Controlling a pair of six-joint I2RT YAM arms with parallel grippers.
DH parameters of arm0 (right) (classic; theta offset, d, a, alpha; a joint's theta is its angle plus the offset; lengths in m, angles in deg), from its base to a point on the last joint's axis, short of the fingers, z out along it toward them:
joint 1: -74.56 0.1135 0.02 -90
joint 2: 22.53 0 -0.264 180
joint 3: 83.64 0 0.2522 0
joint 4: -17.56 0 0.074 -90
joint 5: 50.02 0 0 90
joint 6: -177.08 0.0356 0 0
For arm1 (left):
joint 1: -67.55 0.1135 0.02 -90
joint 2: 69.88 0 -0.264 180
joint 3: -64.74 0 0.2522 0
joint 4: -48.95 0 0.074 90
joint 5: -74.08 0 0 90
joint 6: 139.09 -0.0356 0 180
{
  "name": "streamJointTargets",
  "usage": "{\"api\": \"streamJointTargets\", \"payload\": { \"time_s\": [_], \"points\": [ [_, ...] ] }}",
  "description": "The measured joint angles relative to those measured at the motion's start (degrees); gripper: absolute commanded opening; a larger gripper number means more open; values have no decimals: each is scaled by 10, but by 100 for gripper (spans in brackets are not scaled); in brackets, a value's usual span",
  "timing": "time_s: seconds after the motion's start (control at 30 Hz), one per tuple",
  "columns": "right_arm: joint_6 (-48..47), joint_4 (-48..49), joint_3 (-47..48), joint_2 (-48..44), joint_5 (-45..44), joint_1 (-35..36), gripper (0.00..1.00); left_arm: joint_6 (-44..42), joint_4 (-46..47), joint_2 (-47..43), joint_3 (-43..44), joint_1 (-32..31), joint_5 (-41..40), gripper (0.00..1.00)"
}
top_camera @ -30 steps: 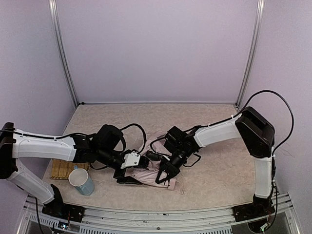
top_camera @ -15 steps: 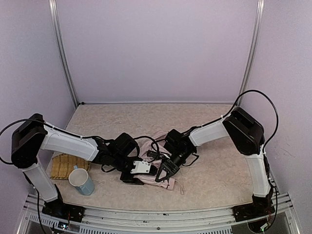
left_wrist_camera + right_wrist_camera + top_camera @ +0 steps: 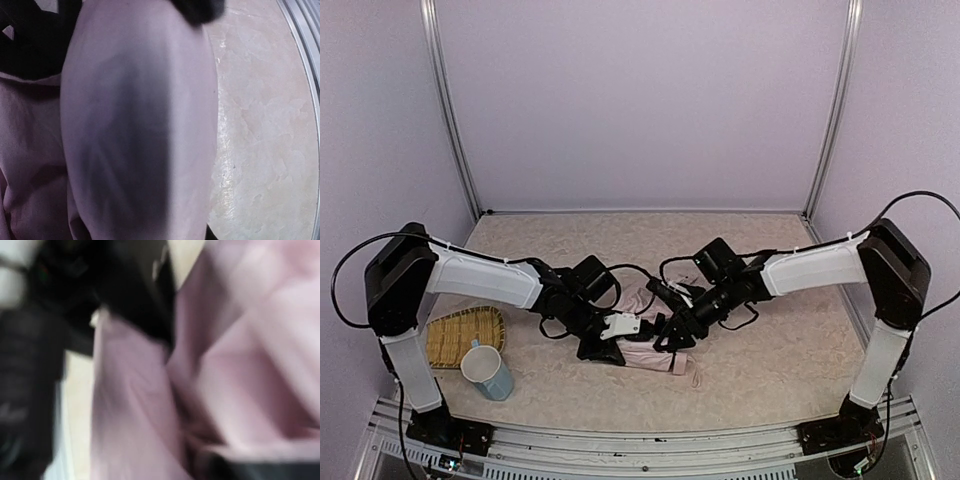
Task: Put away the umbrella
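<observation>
Top view: umbrella (image 3: 655, 358) lies collapsed on the table (image 3: 760, 380), a pale pink bundle at about 6 o'clock from table centre, near the front edge. More pink fabric runs up toward 12 o'clock between the two arms. A thin strap (image 3: 694, 381) lies at its 5 o'clock end.

Left gripper (image 3: 623, 340) is down on the bundle's 9 o'clock side. Right gripper (image 3: 672, 338) is at its 1 o'clock side, touching or just above the fabric. The two grippers sit close together.

Left wrist view: pink umbrella (image 3: 135, 125) fabric fills most of the frame, bare table (image 3: 260, 125) at 3 o'clock. Jaw state: can't tell.

Right wrist view: blurred, pink umbrella (image 3: 240, 365) folds and dark shapes. Jaw state: can't tell.

Cup (image 3: 488, 372) stands upright at 9 o'clock from the left gripper, well apart. Woven mat (image 3: 455, 335) sits at the cup's 11 o'clock, edges meeting in this view.
</observation>
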Motion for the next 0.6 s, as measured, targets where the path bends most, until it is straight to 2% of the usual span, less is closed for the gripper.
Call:
{"api": "streamJointTargets", "payload": {
  "time_s": [0.17, 0.27, 0.33, 0.47, 0.6],
  "points": [
    [-8, 92, -123, -169, -186, 21, 62, 12, -54, 42, 50, 28, 73, 11],
    [-45, 138, -184, -253, -314, 87, 66, 17, -86, 73, 79, 46, 123, 11],
    [-82, 162, -206, -274, -388, 144, 70, 17, -101, 84, 88, 55, 145, 11],
    [-178, 194, -207, -233, -525, 241, 77, 17, -119, 101, 101, 67, 179, 11],
    [-271, 203, -154, -116, -639, 269, 80, 14, -134, 109, 104, 71, 204, 11]
  ]
}}
